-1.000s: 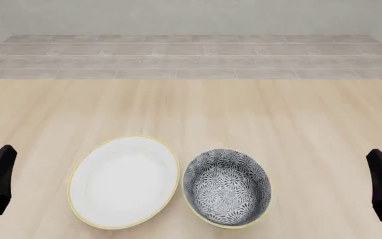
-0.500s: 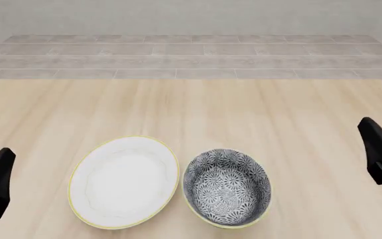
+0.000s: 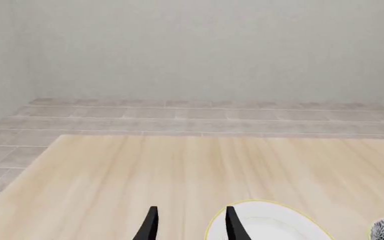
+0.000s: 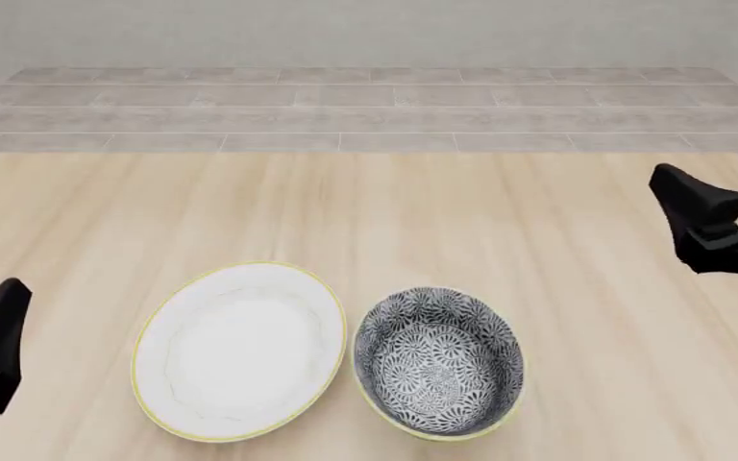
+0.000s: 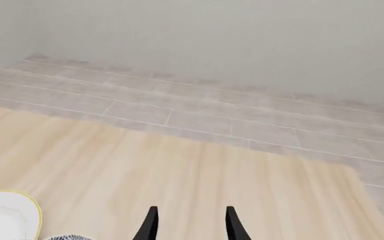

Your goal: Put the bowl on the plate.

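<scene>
Bowl sits upright on the desk, just beside the plate on that plate's right in the front view — rims nearly touching, a thin gap between them. Plate lies flat on the wood, nothing on it. Bowl holds nothing.

Left claw hangs low at the near left edge of the desk, left of the plate and apart from it; its fingers stand spread, nothing between them, with the plate's rim just past one fingertip in the left wrist view.

Right claw hovers well off to the right of the bowl and farther back — fingers spread, gripping nothing. Its wrist view catches only a sliver of plate and bowl at the frame's corner.
</scene>
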Robot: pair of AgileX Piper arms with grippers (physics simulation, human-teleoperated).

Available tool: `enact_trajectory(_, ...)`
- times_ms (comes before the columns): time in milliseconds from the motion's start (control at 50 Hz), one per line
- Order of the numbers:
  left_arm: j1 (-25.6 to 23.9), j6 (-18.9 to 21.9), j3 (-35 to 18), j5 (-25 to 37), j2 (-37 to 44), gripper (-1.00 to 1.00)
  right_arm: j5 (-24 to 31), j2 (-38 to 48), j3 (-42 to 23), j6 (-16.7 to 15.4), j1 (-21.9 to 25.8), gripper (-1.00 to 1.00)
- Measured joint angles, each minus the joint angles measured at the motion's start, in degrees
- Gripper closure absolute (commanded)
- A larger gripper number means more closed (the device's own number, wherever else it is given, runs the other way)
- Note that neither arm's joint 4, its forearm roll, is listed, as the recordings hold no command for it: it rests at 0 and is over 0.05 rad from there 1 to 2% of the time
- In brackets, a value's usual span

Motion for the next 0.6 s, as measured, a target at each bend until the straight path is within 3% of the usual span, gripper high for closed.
enact_trajectory(600, 0.4, -0.2, -0.8, -2.2, 2.4, -1.00, 7.1, 13.2, -12.3, 0.6, 8.9, -1.00)
